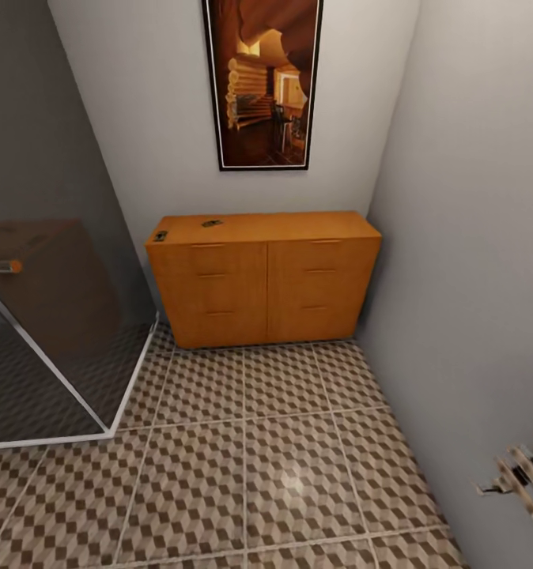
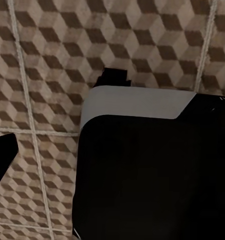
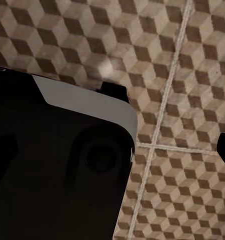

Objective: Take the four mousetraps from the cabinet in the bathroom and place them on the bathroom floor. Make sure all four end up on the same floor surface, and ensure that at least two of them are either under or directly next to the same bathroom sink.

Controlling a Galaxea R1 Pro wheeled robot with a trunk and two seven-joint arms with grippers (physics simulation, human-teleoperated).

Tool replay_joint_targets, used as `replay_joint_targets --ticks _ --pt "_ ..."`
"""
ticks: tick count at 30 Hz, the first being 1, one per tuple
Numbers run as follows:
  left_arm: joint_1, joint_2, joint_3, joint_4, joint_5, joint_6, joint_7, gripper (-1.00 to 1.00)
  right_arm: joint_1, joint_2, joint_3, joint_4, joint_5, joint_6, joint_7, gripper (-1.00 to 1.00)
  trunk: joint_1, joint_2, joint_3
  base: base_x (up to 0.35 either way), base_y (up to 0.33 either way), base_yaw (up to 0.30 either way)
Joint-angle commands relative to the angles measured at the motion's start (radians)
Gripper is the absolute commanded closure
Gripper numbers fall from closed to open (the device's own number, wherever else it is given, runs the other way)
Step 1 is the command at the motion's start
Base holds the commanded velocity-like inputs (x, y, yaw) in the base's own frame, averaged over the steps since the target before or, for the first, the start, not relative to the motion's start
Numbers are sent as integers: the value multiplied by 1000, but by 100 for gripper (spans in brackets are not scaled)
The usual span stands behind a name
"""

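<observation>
Mousetraps on the cabinet top

Left to right: a glass shower screen [image 1: 57, 316], then the cabinet [image 1: 262, 276] against the wall, two mousetraps [image 1: 160, 235] [image 1: 212, 224] on its top, above the bathroom floor [image 1: 243, 466]. Both pincers are open and empty.

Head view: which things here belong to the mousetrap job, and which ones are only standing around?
Belong to the job:
- two mousetraps on the cabinet top, one near its left corner
- the cabinet, fronts closed
- the bathroom floor

Just there:
- framed picture on the wall above the cabinet
- glass shower screen at the left
</observation>
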Motion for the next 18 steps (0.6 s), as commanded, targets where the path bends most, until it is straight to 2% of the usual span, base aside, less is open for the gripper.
replay_joint_targets --ticks 1,18 --pt "-1 1 -3 -4 0 1 7 -100 -1 1 8 4 -9 -7 0 -100 1 0 -2 334 0 91" --pt "-1 1 -3 -5 -1 1 7 -100 -2 -3 8 4 -9 -7 0 -100 1 0 -6 334 0 21"
